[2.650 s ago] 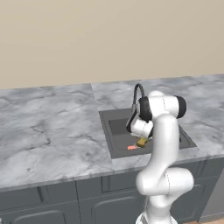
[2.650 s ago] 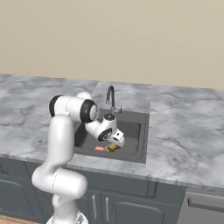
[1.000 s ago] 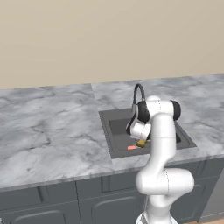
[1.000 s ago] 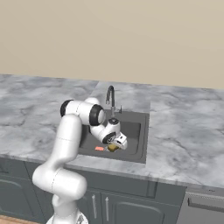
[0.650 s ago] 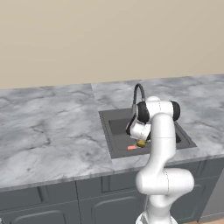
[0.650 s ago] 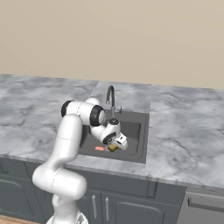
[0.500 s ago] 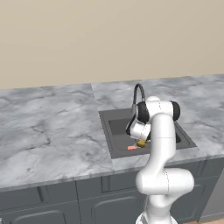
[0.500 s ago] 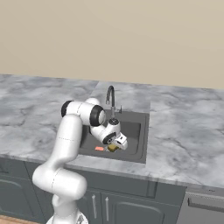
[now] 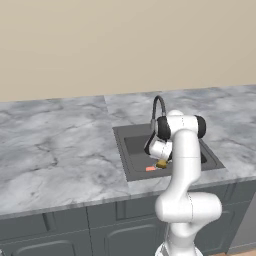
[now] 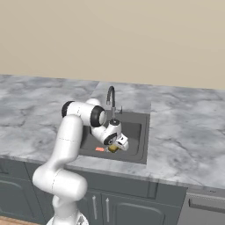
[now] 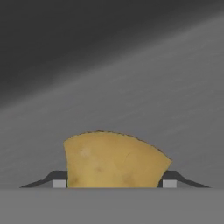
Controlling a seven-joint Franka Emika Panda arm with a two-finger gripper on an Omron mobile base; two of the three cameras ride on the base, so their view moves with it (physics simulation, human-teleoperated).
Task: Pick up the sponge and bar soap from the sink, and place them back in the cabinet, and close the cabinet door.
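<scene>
The yellow-brown sponge (image 11: 113, 159) lies low in the dark sink (image 9: 132, 145), near its front wall. My gripper (image 11: 114, 180) reaches down into the basin and is shut on the sponge, with a dark fingertip (image 11: 59, 179) pressed against each of its sides. From the base, the sponge (image 9: 161, 163) (image 10: 113, 148) shows just under the white hand. The flat pink-red bar soap (image 9: 150, 169) (image 10: 100, 149) rests on the sink floor a little to the left of the sponge, untouched. The cabinet and the cabinet door are in view below the counter.
A curved metal faucet (image 9: 157, 105) (image 10: 110, 94) rises at the sink's back edge, right behind the hand. Grey marble counter (image 9: 55, 150) stretches to both sides. Grey base cabinets (image 10: 114, 206) run below the counter's front edge.
The hand has sunk a little deeper into the sink since the earliest frames. Over the last second the arm has stayed put and the fingers have closed in on the sponge.
</scene>
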